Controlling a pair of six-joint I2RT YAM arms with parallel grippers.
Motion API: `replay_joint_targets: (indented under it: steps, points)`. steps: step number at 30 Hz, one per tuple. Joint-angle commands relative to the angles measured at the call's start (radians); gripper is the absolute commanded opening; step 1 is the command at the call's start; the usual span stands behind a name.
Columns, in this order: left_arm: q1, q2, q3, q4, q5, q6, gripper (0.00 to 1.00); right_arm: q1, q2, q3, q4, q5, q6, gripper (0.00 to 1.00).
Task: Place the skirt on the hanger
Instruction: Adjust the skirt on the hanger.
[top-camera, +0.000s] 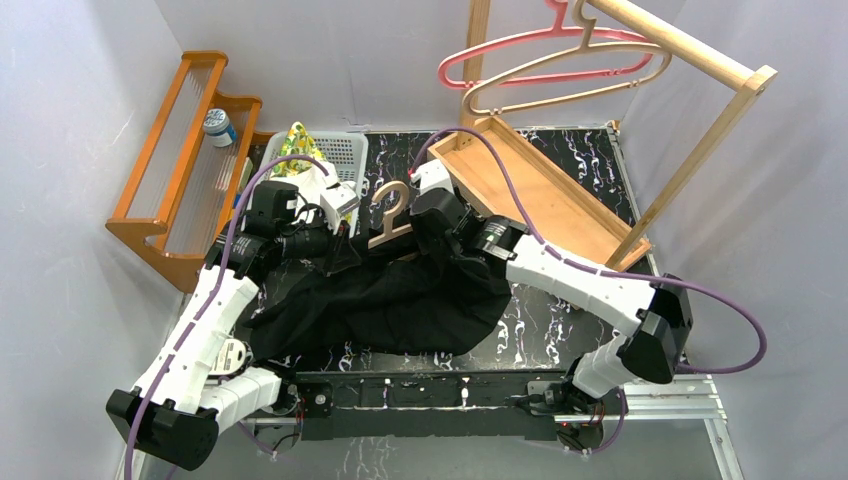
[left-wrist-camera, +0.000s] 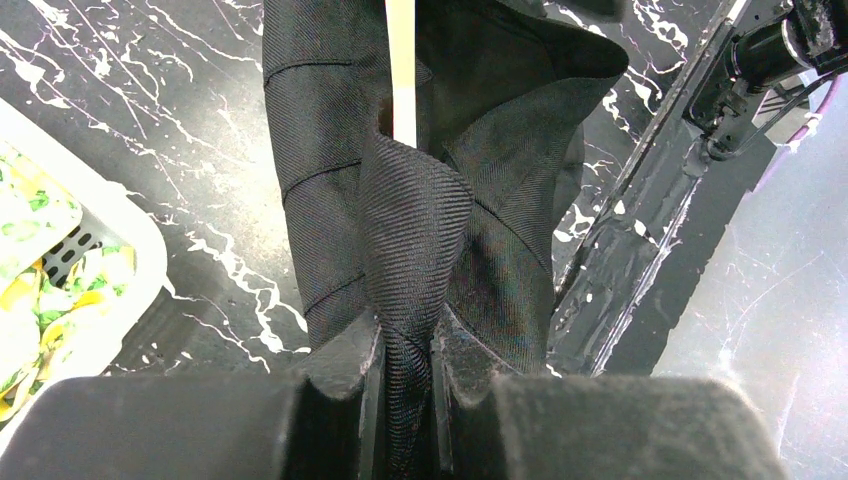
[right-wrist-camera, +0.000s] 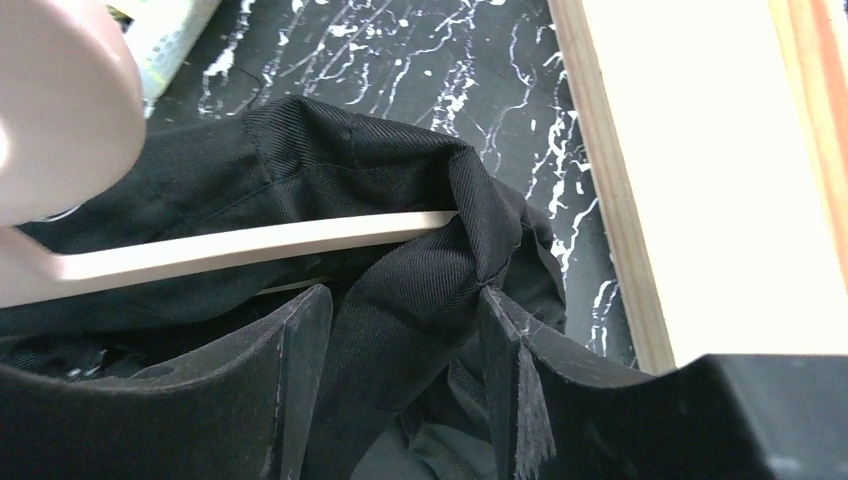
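Note:
The black skirt (top-camera: 390, 300) hangs over the dark marbled table between both arms. A wooden hanger (top-camera: 390, 212) lies at its far edge with its hook up, and its bar runs inside the waistband (left-wrist-camera: 402, 70) (right-wrist-camera: 250, 245). My left gripper (top-camera: 343, 255) (left-wrist-camera: 408, 340) is shut on a fold of the skirt's waistband (left-wrist-camera: 410, 220). My right gripper (top-camera: 437, 235) (right-wrist-camera: 400, 295) has its jaws wide apart around a thick fold of the skirt (right-wrist-camera: 400, 160) at the bar's end, without pinching it.
A white basket (top-camera: 340, 150) (left-wrist-camera: 130, 230) with yellow-green cloth stands behind the left gripper. An orange wooden rack (top-camera: 185, 160) holding a jar (top-camera: 218, 125) is at the far left. A garment stand with a wooden base (top-camera: 540, 190) (right-wrist-camera: 700, 150) carries pink and beige hangers (top-camera: 560, 60).

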Motion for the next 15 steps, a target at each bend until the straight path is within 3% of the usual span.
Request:
replay_joint_targets:
  steps: [1,3,10,15]
  points:
    - [0.003,-0.022,0.025,0.014,0.071,-0.006,0.00,0.017,0.046,0.014,0.028,0.173,-0.032,0.63]
    - [0.002,-0.023,0.026,0.014,0.068,-0.009,0.00,0.017,0.051,0.013,0.014,0.217,-0.024,0.56]
    - [0.003,-0.022,0.027,0.011,0.060,-0.007,0.00,0.016,0.029,0.007,-0.007,0.304,0.003,0.19]
    - [0.003,-0.012,0.022,-0.003,0.039,0.006,0.00,0.011,-0.039,0.039,0.023,0.213,0.017,0.00]
